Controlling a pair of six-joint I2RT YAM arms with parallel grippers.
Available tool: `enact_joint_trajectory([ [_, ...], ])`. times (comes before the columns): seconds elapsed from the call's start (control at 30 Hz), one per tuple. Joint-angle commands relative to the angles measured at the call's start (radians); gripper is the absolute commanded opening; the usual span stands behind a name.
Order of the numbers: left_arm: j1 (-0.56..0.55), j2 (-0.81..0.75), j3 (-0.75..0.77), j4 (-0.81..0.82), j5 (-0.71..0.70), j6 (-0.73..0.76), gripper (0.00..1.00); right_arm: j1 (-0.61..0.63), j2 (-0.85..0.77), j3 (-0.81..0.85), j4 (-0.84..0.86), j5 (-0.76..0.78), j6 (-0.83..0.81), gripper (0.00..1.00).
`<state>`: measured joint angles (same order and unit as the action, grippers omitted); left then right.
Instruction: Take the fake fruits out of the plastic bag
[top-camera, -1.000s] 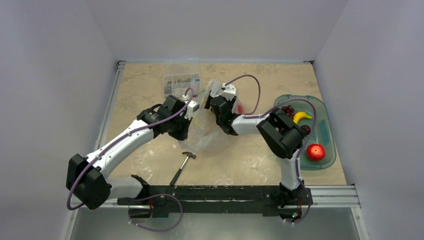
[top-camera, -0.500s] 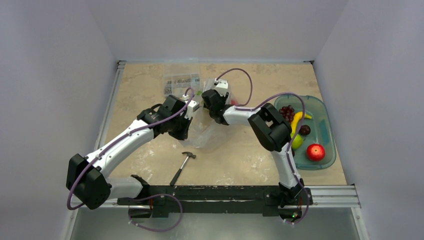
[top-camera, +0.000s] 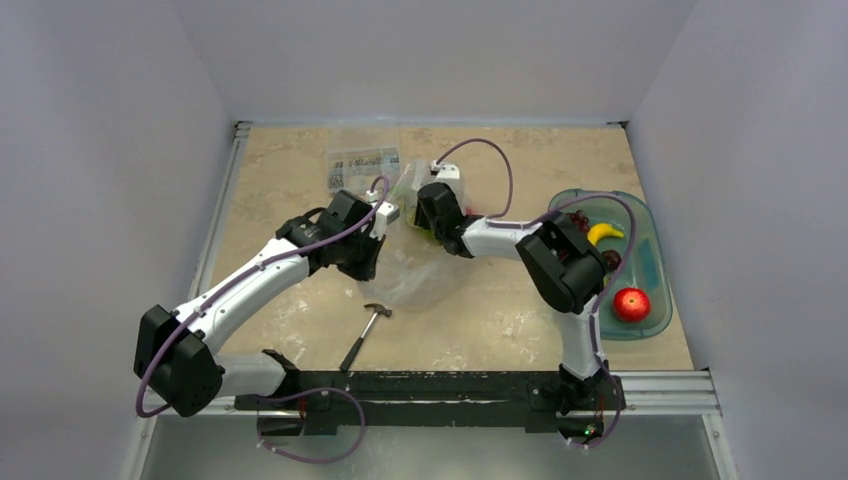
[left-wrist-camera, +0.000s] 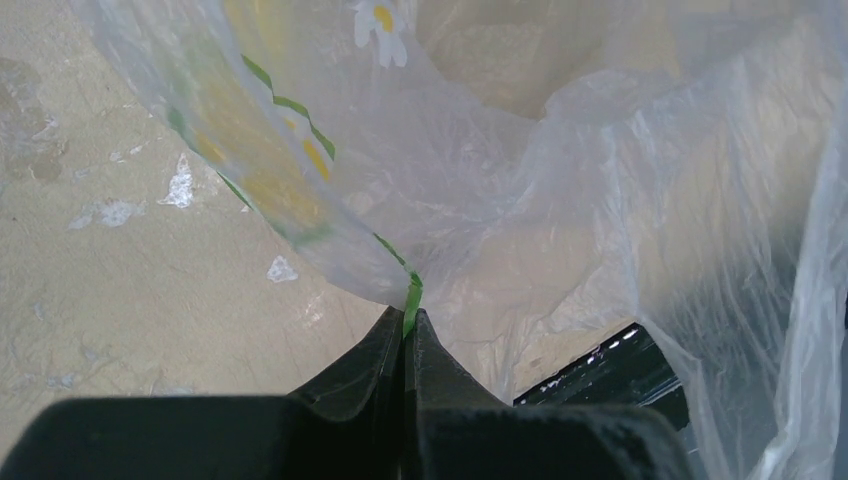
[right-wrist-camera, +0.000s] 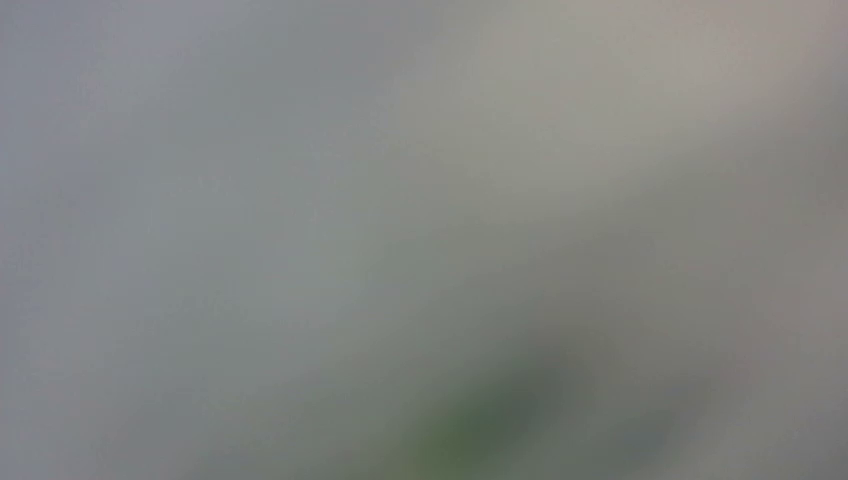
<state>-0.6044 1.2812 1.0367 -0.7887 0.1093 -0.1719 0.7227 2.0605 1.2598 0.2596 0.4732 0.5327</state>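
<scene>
The plastic bag (top-camera: 415, 272) lies crumpled at the table's middle. In the left wrist view it (left-wrist-camera: 560, 170) is thin and see-through, with a daisy and yellow-green print. My left gripper (left-wrist-camera: 408, 318) is shut on the bag's green-striped edge; in the top view it (top-camera: 376, 238) sits at the bag's left side. My right gripper (top-camera: 430, 218) is down at the bag's far opening, its fingers hidden by plastic. The right wrist view is a grey blur with one green blotch (right-wrist-camera: 480, 425). Purple grapes (top-camera: 577, 219), a banana (top-camera: 604, 232), a dark plum (top-camera: 611, 260) and a red apple (top-camera: 631, 304) lie in the tray.
The green tray (top-camera: 652, 262) stands at the right edge, and the right arm's elbow (top-camera: 560, 262) hangs over its left part. A hammer (top-camera: 366, 335) lies in front of the bag. A clear box of small parts (top-camera: 362, 165) stands behind the left gripper.
The right wrist swung left along the bag's far opening, then eased back a little. A red fruit seen beside it a second ago still partly shows. The left arm held still.
</scene>
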Motion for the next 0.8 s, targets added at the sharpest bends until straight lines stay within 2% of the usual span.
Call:
enact_joint_trajectory([
  [0.0, -0.006, 0.003, 0.023, 0.008, 0.012, 0.014, 0.00, 0.008, -0.140, -0.082, 0.045, -0.127, -0.034, 0.03],
  [0.03, -0.006, 0.004, 0.024, 0.009, 0.011, 0.014, 0.00, 0.008, -0.171, -0.097, 0.049, -0.142, -0.032, 0.00],
  [0.4, -0.005, 0.021, 0.028, 0.004, 0.020, 0.012, 0.00, 0.007, -0.387, -0.238, 0.118, -0.282, -0.025, 0.00],
  [0.77, -0.005, 0.022, 0.028, 0.002, 0.022, 0.011, 0.00, 0.007, -0.515, -0.303, 0.129, -0.410, 0.001, 0.00],
])
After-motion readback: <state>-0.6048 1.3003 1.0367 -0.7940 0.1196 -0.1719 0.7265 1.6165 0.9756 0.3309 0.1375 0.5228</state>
